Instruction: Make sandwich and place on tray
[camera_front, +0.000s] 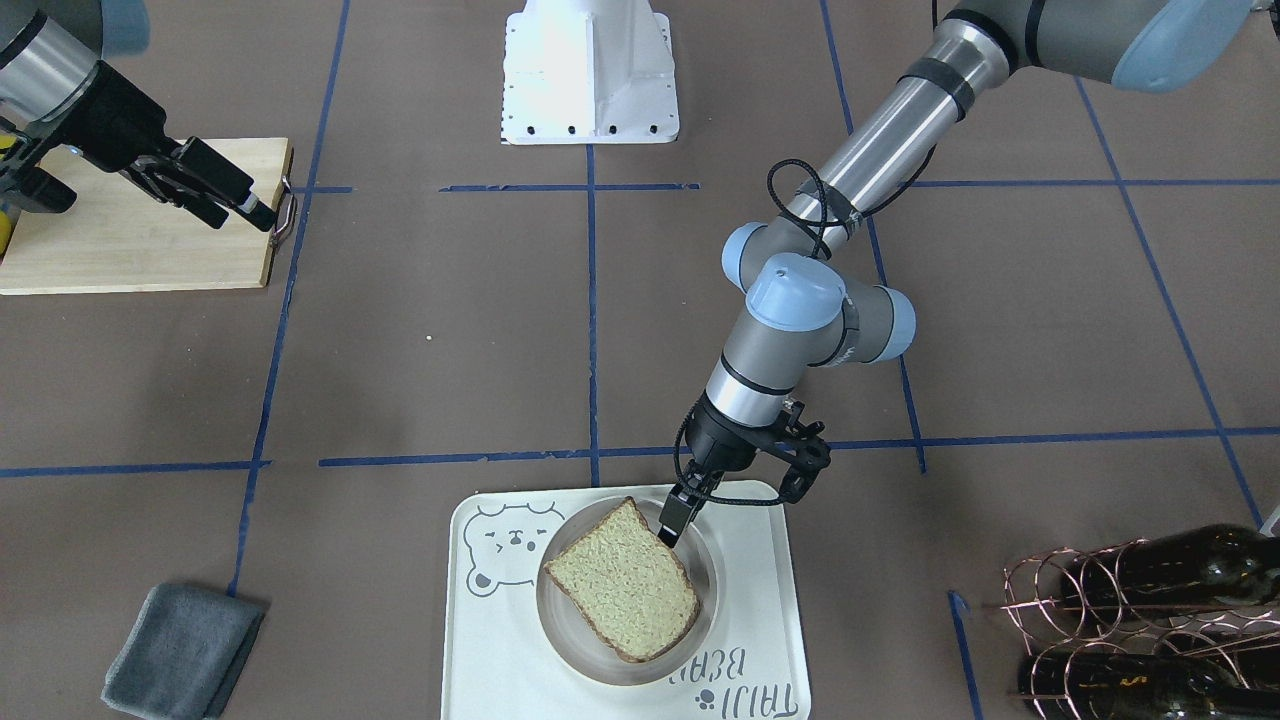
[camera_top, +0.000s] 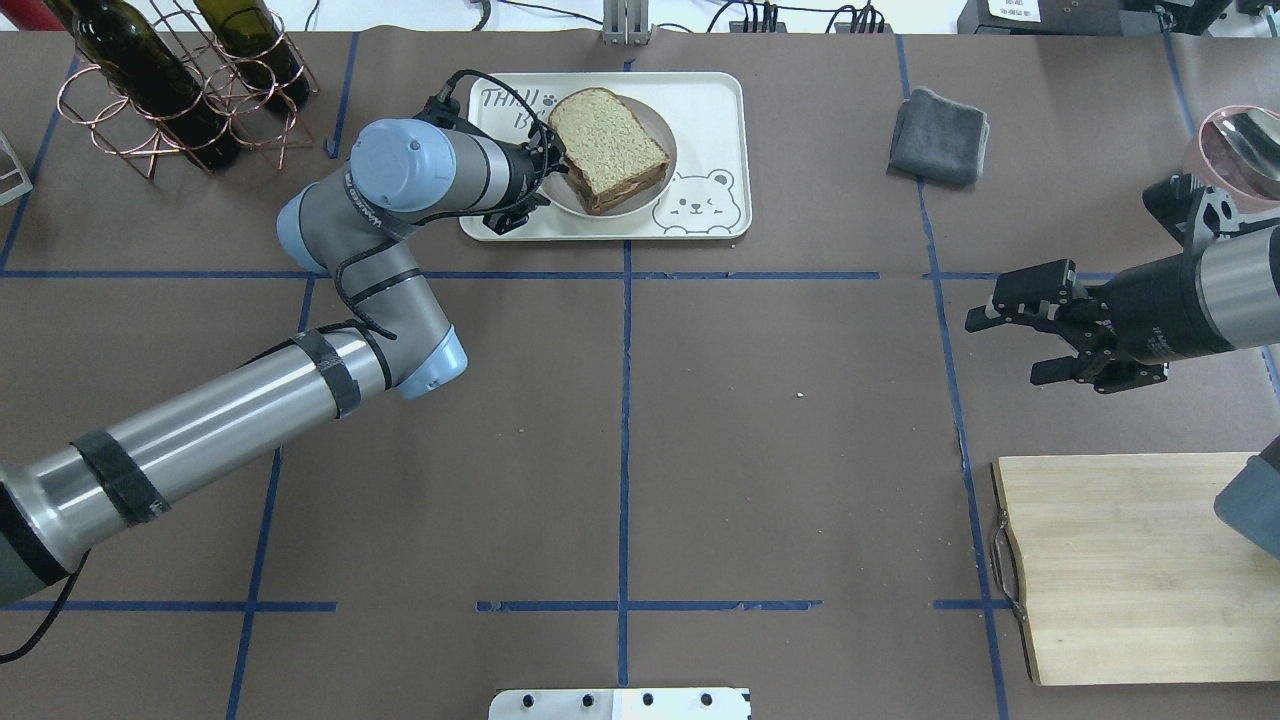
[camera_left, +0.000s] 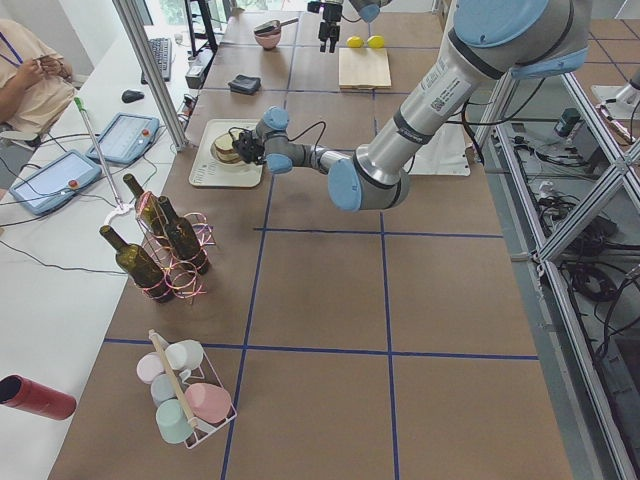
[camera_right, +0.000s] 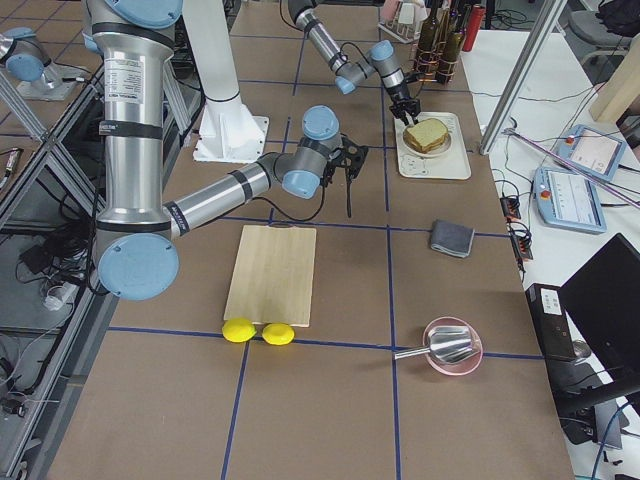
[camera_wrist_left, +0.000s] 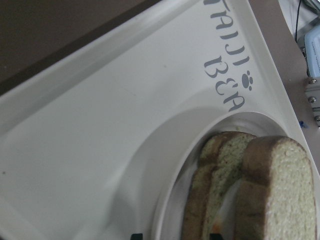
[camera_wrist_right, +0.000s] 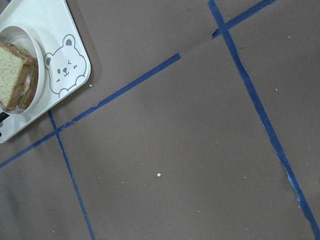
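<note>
The sandwich (camera_front: 625, 585) lies on a round white plate (camera_front: 712, 590) on the cream bear tray (camera_front: 765, 560). It also shows in the overhead view (camera_top: 608, 145) and the right wrist view (camera_wrist_right: 12, 75). In the left wrist view the sandwich (camera_wrist_left: 260, 195) shows two crusted slices with a bit of white egg between them. My left gripper (camera_front: 668, 530) is at the sandwich's corner. Its jaws stand one above the other and look open, one dark tip apart from the lower slice. My right gripper (camera_top: 1003, 348) is open and empty, far off beside the cutting board (camera_top: 1130, 560).
A grey folded cloth (camera_top: 940, 135) lies right of the tray (camera_top: 715, 110). A copper rack with wine bottles (camera_top: 170, 90) stands at the far left. A pink bowl with a metal scoop (camera_top: 1235, 150) is at the far right. Two lemons (camera_right: 258, 332) lie by the board.
</note>
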